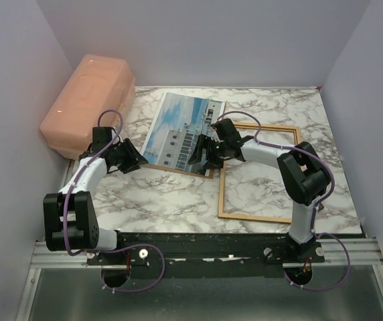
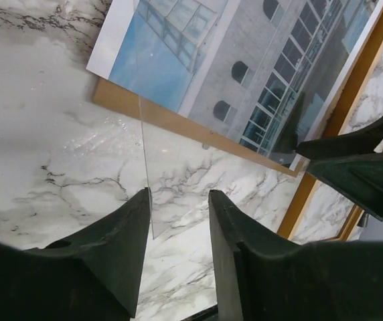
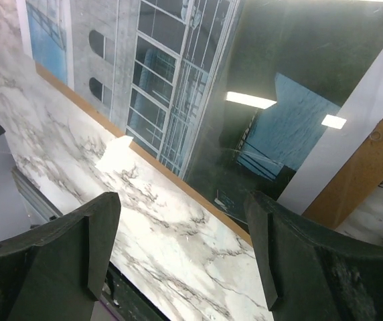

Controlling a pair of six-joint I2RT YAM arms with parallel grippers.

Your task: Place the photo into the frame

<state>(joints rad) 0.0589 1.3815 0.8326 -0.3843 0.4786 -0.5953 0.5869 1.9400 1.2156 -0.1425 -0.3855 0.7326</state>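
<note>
The photo (image 1: pixel 178 127) of a white building against blue sky lies flat at the back centre, on a brown backing board (image 1: pixel 178 168). Its lower right corner is at the middle of the left bar of the orange-brown frame (image 1: pixel 222 194), which lies flat to the right. My left gripper (image 1: pixel 136 160) is open and empty at the photo's lower left corner. My right gripper (image 1: pixel 201 158) is open and empty over its lower right corner. The left wrist view shows the photo (image 2: pixel 198 60), the frame's bar (image 2: pixel 312 187) and open fingers (image 2: pixel 128 234). The right wrist view shows the photo (image 3: pixel 165 67).
A pink plastic box (image 1: pixel 88 103) stands at the back left against the wall. A clear pane's edge (image 2: pixel 144 160) lies over the photo and the marble table (image 1: pixel 171 200), its corner next to my left finger. White walls close in three sides.
</note>
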